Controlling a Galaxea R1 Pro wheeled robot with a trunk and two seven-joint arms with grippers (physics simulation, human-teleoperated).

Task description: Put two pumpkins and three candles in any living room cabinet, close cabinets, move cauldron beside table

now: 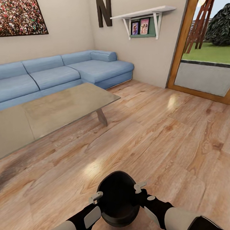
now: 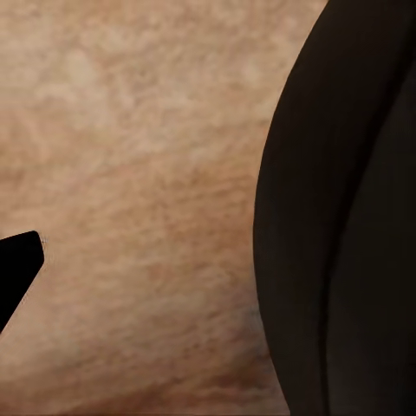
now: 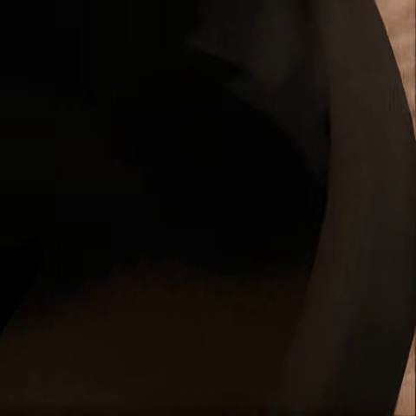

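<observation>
Carrying: the cauldron (image 1: 117,199) sits low at 6 o'clock of the head view, held between both arms just in front of the robot's trunk, its mouth open toward the camera.
Cauldron, close up: its black curved wall (image 2: 347,217) takes one side of the left wrist view, with wooden floor beside it; in the right wrist view the dark pot (image 3: 260,173) is pressed very close to the camera.
Left gripper (image 1: 95,197): it lies against the rim at about 9 o'clock of the pot; one dark fingertip (image 2: 17,260) shows apart from the wall, so I cannot tell how wide the jaws stand.
Right gripper (image 1: 140,186): it touches the rim at about 3 o'clock of the pot; its opening is hidden, I cannot tell it.
Table (image 1: 52,109): the glass top lies at 10 o'clock, well apart from the cauldron, with bare floor (image 1: 158,135) between.
Surroundings: a blue sofa (image 1: 56,76) stands behind the table, at 11 o'clock.
Progress: the cauldron is not yet next to the table, so I judge this step half done.
Left to do: bring the pot near the table and set it down; the state of pumpkins, candles and cabinets cannot be judged from these views.
</observation>
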